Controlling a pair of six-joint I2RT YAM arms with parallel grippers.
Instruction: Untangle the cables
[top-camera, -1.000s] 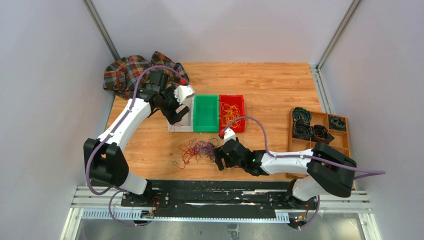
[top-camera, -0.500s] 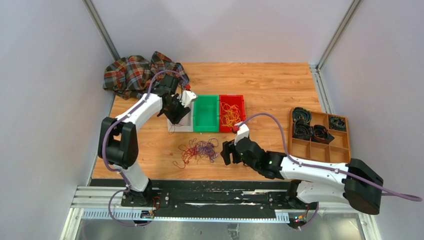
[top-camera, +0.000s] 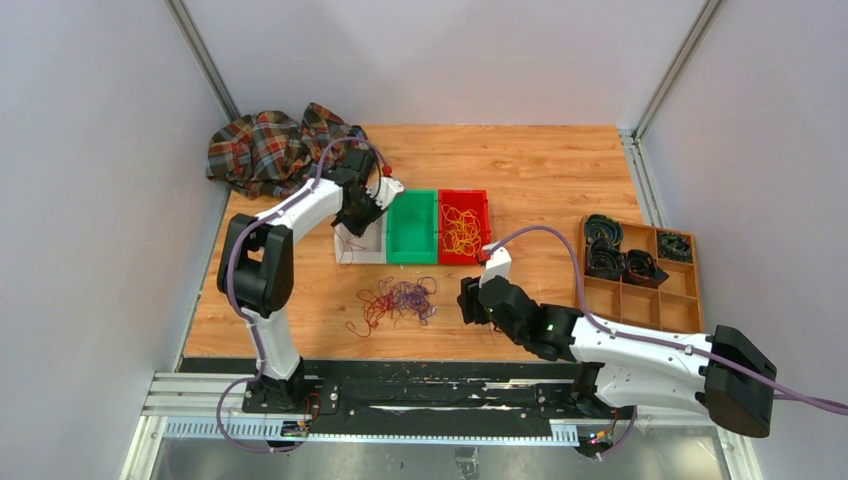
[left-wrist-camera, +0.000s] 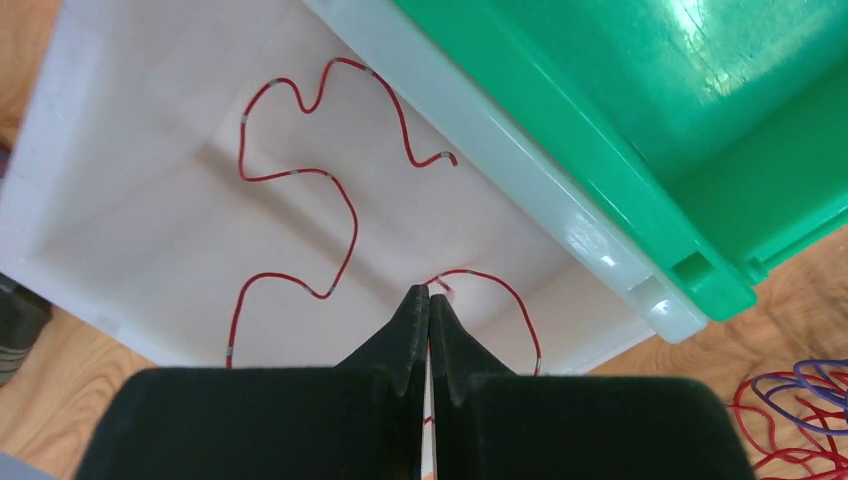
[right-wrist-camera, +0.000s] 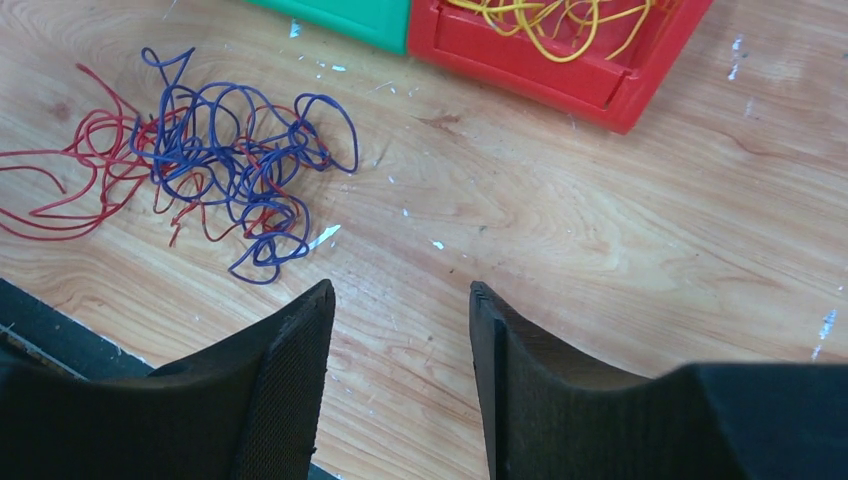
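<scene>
On the wooden table (top-camera: 540, 170), yellow wires (top-camera: 461, 228) are found in the red bin (top-camera: 484, 205), one red wire (left-wrist-camera: 345, 215) in the white bin (left-wrist-camera: 120, 180), a near tangle (top-camera: 398, 300) left unsorted; left gripper (left-wrist-camera: 429, 295) closed, right gripper (right-wrist-camera: 400, 290) parted, empty.

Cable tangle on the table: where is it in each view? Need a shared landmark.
Top external: cable tangle at centre, just nearer the arms than the green bin.
Left wrist: only its edge, bottom-right corner; green bin upper right.
Right wrist: upper left; green bin at the top edge.
Shared landmark: the green bin.
</scene>
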